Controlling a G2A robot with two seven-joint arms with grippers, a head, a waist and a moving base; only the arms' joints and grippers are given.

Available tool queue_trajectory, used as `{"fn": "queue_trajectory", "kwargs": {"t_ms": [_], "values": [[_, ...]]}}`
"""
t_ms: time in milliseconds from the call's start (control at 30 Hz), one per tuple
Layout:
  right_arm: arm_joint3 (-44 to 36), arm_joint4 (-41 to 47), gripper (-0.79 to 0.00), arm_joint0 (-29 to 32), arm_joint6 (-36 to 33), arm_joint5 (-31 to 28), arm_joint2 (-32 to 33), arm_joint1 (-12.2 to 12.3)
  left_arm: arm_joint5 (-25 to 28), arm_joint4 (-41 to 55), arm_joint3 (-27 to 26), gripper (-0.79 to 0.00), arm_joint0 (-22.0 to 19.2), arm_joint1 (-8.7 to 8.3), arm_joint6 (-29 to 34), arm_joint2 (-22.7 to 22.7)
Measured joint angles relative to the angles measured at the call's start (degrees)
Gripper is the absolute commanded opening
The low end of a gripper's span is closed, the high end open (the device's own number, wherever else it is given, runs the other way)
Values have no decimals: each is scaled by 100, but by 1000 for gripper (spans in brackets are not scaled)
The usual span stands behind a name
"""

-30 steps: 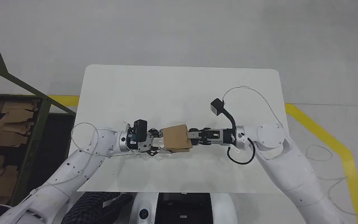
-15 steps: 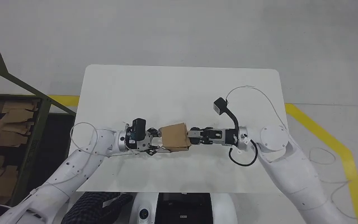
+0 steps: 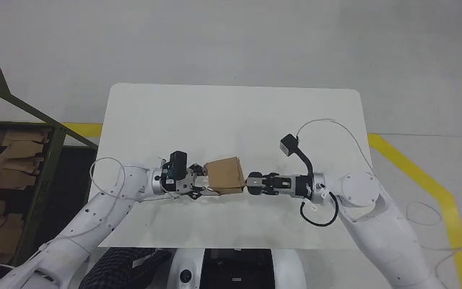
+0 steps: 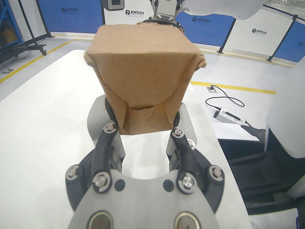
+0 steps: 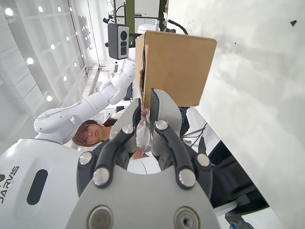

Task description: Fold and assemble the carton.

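The left gripper is clamped on the carton's tucked end above the counter, and the right gripper, nearly together, sits at the far end, so pressing those flaps shut looks next.

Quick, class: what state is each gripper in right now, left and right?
Left gripper: closed on one end of the carton, holding it.
Right gripper: nearly closed, holding nothing, tips close by the carton's edge.
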State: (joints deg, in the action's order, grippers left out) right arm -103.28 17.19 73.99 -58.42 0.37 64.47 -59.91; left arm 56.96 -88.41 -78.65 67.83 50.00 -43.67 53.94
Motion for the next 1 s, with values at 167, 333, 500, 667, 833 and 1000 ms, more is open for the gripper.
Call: {"fn": "queue_trajectory", "kwargs": {"t_ms": [167,333,500,667,833,1000], "values": [[16,-21,-785,-59,-13,2,-68,-6,-11,-5,-8,-486,9,2,22,14],[77,-21,-785,-168,-35,23,-183,-26,0,2,-20,-486,17,3,51,25],[168,-21,-785,-328,-57,39,-339,-57,3,6,-35,-486,21,4,79,41],[235,-6,-763,-426,-67,52,-430,-77,23,27,-39,-483,24,7,115,53],[263,101,-727,-396,-38,-41,-364,-70,39,54,-30,-483,20,15,133,51],[182,166,-723,-225,-47,-118,-165,-24,38,48,-13,-480,19,23,116,43]]}}
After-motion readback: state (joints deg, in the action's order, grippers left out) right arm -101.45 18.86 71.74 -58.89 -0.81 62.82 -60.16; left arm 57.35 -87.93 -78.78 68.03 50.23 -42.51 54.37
